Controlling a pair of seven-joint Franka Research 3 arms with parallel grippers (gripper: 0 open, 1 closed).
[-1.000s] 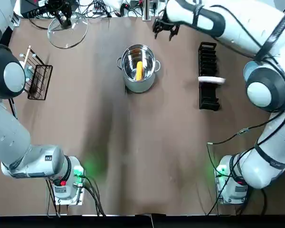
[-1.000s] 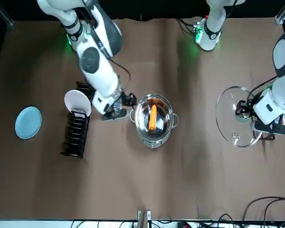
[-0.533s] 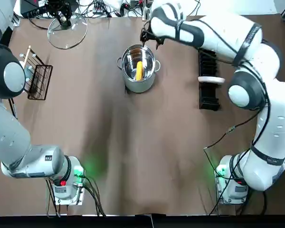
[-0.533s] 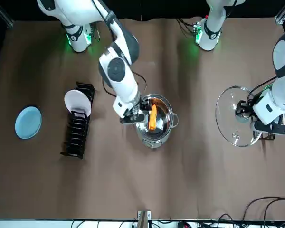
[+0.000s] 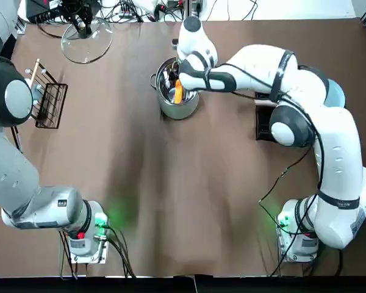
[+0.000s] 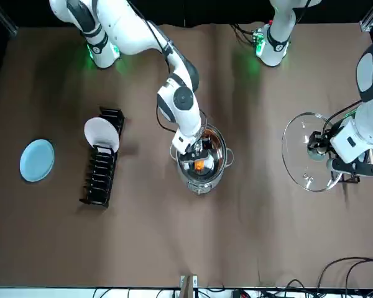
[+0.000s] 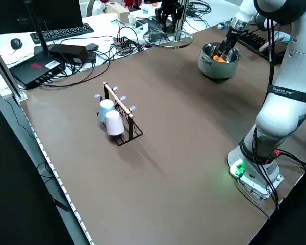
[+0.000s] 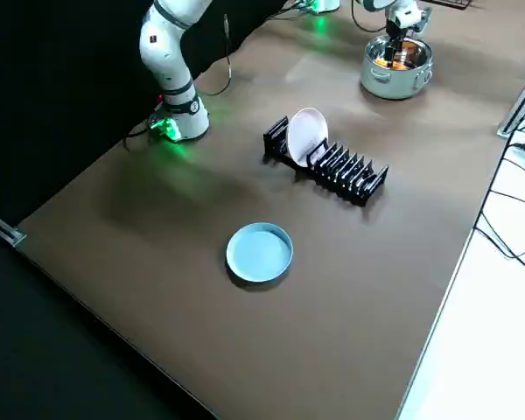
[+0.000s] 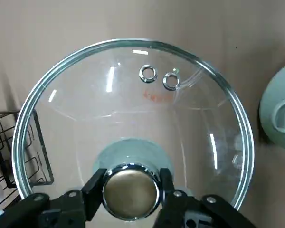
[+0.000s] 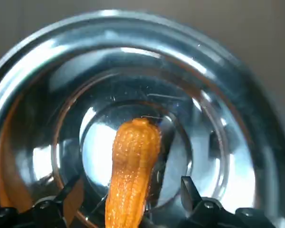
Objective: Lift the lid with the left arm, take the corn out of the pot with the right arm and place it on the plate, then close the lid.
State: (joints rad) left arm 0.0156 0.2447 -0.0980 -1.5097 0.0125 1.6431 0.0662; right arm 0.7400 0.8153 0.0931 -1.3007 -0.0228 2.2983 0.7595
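Right hand [image 10: 128,190] astride corn [image 10: 134,152], left [image 9: 129,187] gripping lid [image 9: 133,102]

Orange corn [image 10: 133,166] lies in the uncovered steel pot [image 6: 205,184]; glass lid [image 9: 133,109], blue plate [image 8: 259,252] well apart.

table [image 5: 171,183], pot [image 5: 178,112], plate [image 8: 259,253], dish rack [image 8: 337,164], cup rack [image 7: 120,116]

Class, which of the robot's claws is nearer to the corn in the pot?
Right. The right claw is inside the pot, open, its fingers either side of the corn. The left claw is far off, gripping the glass lid by its knob.
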